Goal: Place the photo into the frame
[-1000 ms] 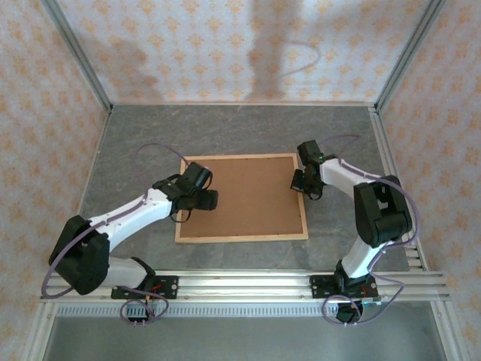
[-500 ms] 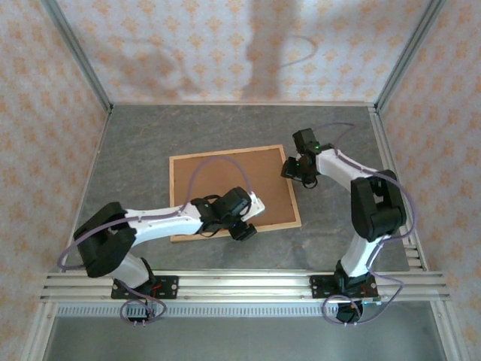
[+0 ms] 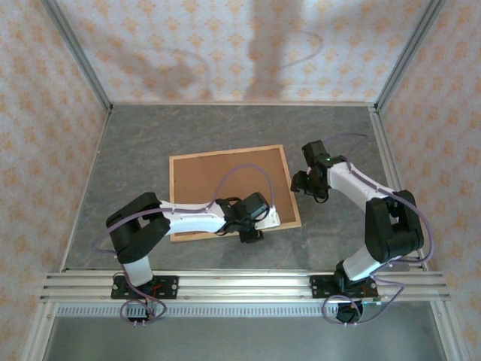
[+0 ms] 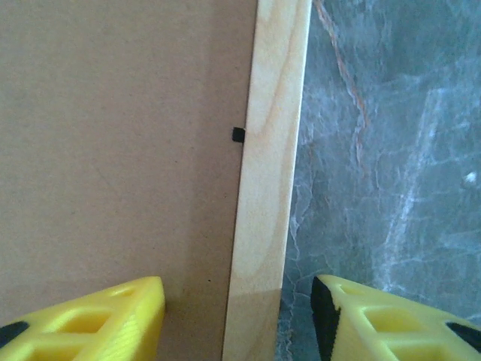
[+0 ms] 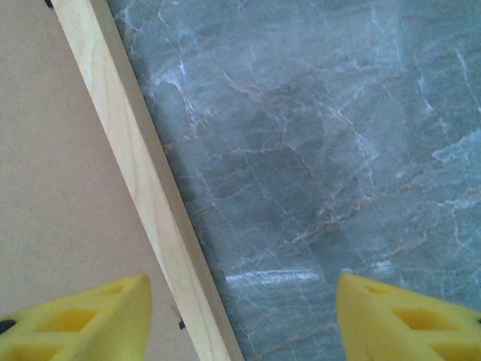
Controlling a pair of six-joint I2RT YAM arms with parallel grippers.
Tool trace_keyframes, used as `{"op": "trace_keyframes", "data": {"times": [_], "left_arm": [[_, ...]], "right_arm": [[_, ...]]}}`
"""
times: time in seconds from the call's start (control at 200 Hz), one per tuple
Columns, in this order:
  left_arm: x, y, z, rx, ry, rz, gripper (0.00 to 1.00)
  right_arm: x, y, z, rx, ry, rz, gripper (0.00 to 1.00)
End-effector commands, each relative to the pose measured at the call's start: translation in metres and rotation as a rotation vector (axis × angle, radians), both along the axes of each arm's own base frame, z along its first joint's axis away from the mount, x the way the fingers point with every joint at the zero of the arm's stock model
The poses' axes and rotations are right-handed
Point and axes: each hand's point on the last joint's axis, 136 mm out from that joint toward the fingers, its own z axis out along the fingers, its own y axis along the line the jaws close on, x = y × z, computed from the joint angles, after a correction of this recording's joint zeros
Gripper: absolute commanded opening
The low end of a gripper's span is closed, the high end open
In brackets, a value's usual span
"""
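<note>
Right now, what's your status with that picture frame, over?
Left gripper, jaws open astride one rim of the light wooden picture frame. Right gripper, jaws open astride another rim. Frame flat; brown backing board covers its opening.

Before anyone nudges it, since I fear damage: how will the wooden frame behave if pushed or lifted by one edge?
Probably stiff: the frame has straight wood strips. Likely light, being thin strips around a brown backing board. It may slide and pivot on the smooth marbled table.
</note>
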Motion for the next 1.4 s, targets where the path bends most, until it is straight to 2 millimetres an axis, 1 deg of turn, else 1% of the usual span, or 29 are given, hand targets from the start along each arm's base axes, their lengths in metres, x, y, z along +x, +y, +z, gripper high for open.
{"op": "trace_keyframes", "data": {"times": [0.0, 0.125, 0.28, 0.395, 0.5, 0.636, 0.781, 0.901, 1.066, 1.141, 1.291, 1.396], "left_arm": [[-0.002, 0.005, -0.009, 0.064, 0.009, -0.043, 0.48], [-0.003, 0.008, -0.015, 0.08, 0.011, -0.049, 0.35], [-0.005, 0.005, -0.011, 0.045, 0.013, -0.058, 0.15], [-0.002, -0.001, 0.001, 0.003, 0.006, -0.056, 0.06], [0.006, -0.007, 0.018, -0.073, 0.004, -0.031, 0.02], [0.013, -0.014, 0.044, -0.181, 0.007, -0.002, 0.01], [0.018, -0.017, 0.061, -0.259, 0.004, 0.017, 0.01], [0.022, -0.015, 0.065, -0.292, 0.001, 0.037, 0.01], [0.023, -0.011, 0.055, -0.283, 0.008, 0.052, 0.03], [0.023, -0.01, 0.052, -0.276, 0.01, 0.059, 0.05], [0.024, -0.007, 0.046, -0.258, 0.006, 0.067, 0.09], [0.025, -0.004, 0.042, -0.245, 0.002, 0.073, 0.14]], "right_arm": [[-0.013, -0.008, 0.002, -0.03, 0.016, 0.004, 0.65], [-0.022, -0.006, -0.001, -0.008, 0.037, 0.013, 0.65], [-0.038, 0.002, -0.006, 0.053, 0.071, 0.039, 0.67], [-0.049, 0.014, -0.008, 0.144, 0.086, 0.057, 0.7], [-0.056, 0.029, -0.007, 0.251, 0.089, 0.067, 0.74], [-0.061, 0.038, -0.01, 0.318, 0.094, 0.064, 0.76], [-0.061, 0.046, -0.014, 0.379, 0.087, 0.054, 0.76], [-0.06, 0.053, -0.015, 0.424, 0.077, 0.044, 0.76], [-0.054, 0.055, -0.012, 0.457, 0.051, 0.015, 0.7], [-0.051, 0.054, -0.011, 0.463, 0.042, 0.001, 0.63], [-0.049, 0.052, -0.009, 0.465, 0.029, -0.02, 0.42], [-0.048, 0.051, -0.008, 0.463, 0.029, -0.028, 0.33]]}}
